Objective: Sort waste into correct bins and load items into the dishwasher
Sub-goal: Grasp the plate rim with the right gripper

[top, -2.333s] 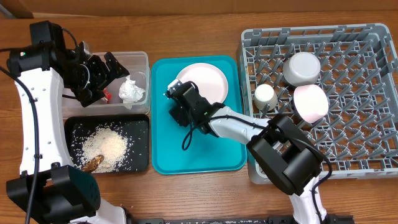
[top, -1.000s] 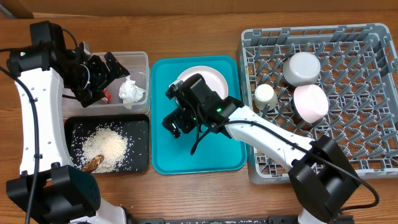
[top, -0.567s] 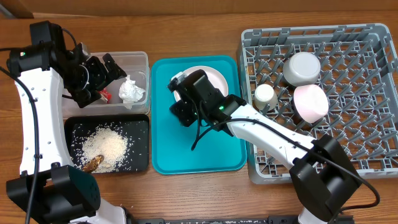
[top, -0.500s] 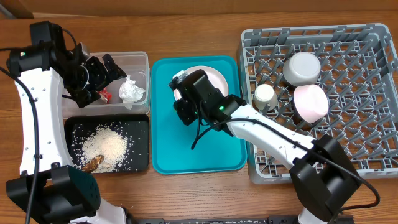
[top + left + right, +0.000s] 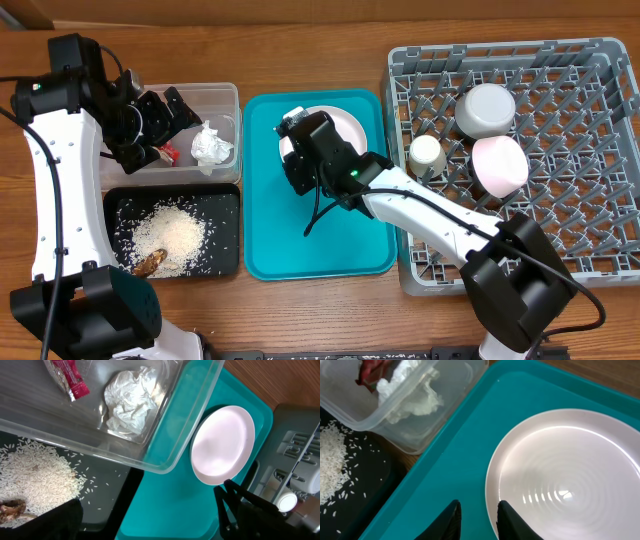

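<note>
Pale pink round plate (image 5: 570, 480) lay flat at far end of teal plastic tray (image 5: 470, 440). Right gripper (image 5: 480, 520): 2 fingers narrowly parted, empty, hovering above plate rim. Risk: shallow rim bite could slip and send plate skidding across tray. Left gripper (image 5: 168, 118) spread, empty, left of tray.

Overhead: fixed, far, looks straight down on the whole tabletop (image 5: 300, 45). Left wrist: high over the clear bin (image 5: 190, 410), facing down, mid range. Right wrist: low and close over the teal tray (image 5: 445, 465), aimed at the plate (image 5: 570, 475) rim. All three views share plate, tray and a bin corner.
</note>
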Available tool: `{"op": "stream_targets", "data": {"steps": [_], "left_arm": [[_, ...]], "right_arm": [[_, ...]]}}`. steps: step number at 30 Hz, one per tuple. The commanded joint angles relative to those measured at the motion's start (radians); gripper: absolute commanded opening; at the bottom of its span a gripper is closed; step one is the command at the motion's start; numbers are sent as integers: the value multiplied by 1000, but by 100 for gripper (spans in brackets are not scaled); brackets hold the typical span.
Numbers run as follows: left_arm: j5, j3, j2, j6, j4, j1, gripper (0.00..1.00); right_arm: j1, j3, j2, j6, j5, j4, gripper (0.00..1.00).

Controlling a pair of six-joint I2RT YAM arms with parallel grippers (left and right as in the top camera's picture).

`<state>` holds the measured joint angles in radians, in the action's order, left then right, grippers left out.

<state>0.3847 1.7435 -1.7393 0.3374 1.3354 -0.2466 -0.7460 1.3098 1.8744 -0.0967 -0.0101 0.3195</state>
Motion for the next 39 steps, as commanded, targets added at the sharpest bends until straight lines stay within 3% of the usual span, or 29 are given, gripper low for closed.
{"op": "stream_targets", "data": {"steps": [1, 17, 30, 33, 36, 39], "left_arm": [[-8, 21, 0, 3, -2, 5, 100], [-7, 21, 0, 3, -2, 5, 100], [-7, 21, 0, 3, -2, 5, 100], [-8, 21, 0, 3, -2, 5, 100], [-8, 21, 0, 3, -2, 5, 100], [-7, 21, 0, 3, -2, 5, 100]], "right_arm": [[3, -5, 13, -11, 13, 0, 29], [-1, -6, 193, -11, 9, -84, 41], [-1, -7, 202, -12, 9, -28, 41], [-1, -7, 202, -11, 10, -22, 40], [-1, -7, 202, -8, 19, -22, 28], [-1, -8, 202, -8, 49, -22, 25]]}}
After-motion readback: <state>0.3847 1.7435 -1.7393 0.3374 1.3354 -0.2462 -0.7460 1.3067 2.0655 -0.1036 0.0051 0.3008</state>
